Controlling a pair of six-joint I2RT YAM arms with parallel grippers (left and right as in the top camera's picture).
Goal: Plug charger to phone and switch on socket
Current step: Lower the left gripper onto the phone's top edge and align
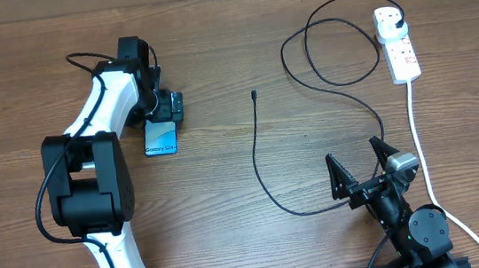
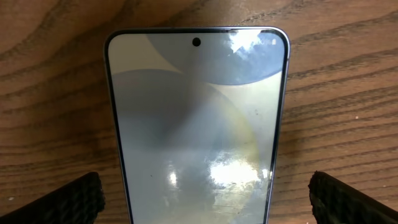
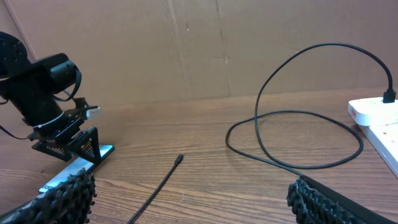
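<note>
I see my left gripper (image 2: 204, 186) spread wide, the phone (image 2: 196, 124) lying flat between its jaws, untouched. My right gripper (image 3: 191, 183) gapes empty; the charger (image 3: 163, 180) tip lies just ahead, the socket (image 3: 379, 115) farther ahead-right.

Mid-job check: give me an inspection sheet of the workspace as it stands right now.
Surface: wooden table.
Job's things: phone flat, screen up, below the left pincer; charger tip loose mid-table, apart from the phone; plug seated in the socket, switch state unclear.
Clutter: nothing seen.
Pincers: left open, fingers either side of the phone, not touching; right pincer open, empty.
Cables: charger cable loops near the socket; thick white cord runs toward the near edge.
Surroundings: cardboard wall behind.
</note>
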